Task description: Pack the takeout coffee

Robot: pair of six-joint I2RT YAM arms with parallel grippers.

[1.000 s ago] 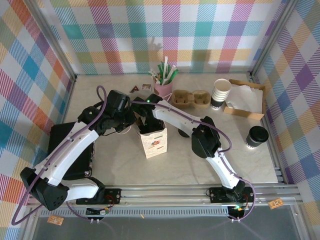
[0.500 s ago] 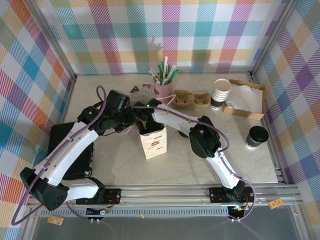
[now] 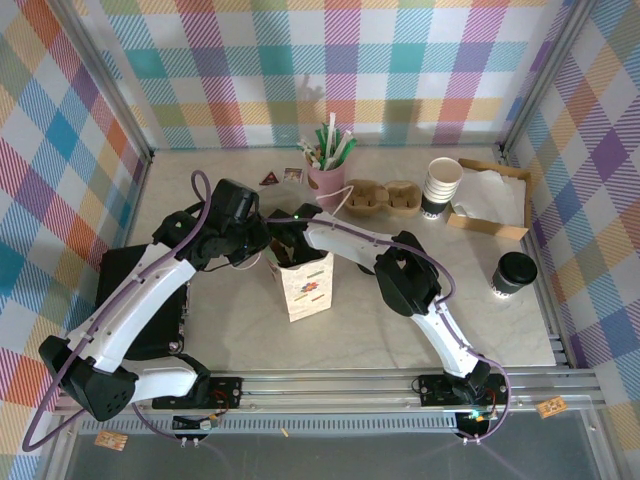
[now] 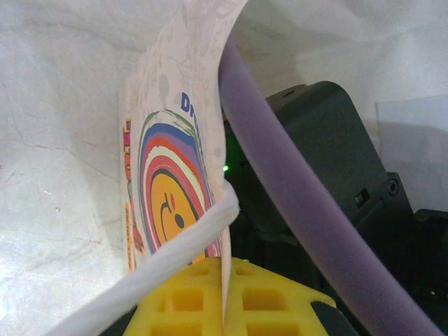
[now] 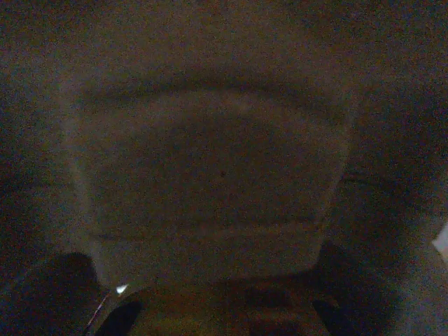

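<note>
The right tool (image 3: 287, 246), pressed together, has moved deeper into the paper bag (image 3: 306, 283) since a second ago. The left tool (image 4: 225, 297) pinches the bag's rim, where blue "Dr" reads. The takeout coffee (image 3: 514, 272) stands on the counter (image 3: 400, 320), well right of both.

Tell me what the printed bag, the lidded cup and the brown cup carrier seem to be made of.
The printed bag: matte paper, thin with crisp folds. The lidded cup: probably a paper wall, black with small white print; lid looks like black plastic. The brown cup carrier: likely moulded pulp, dull, with rounded wells.
</note>
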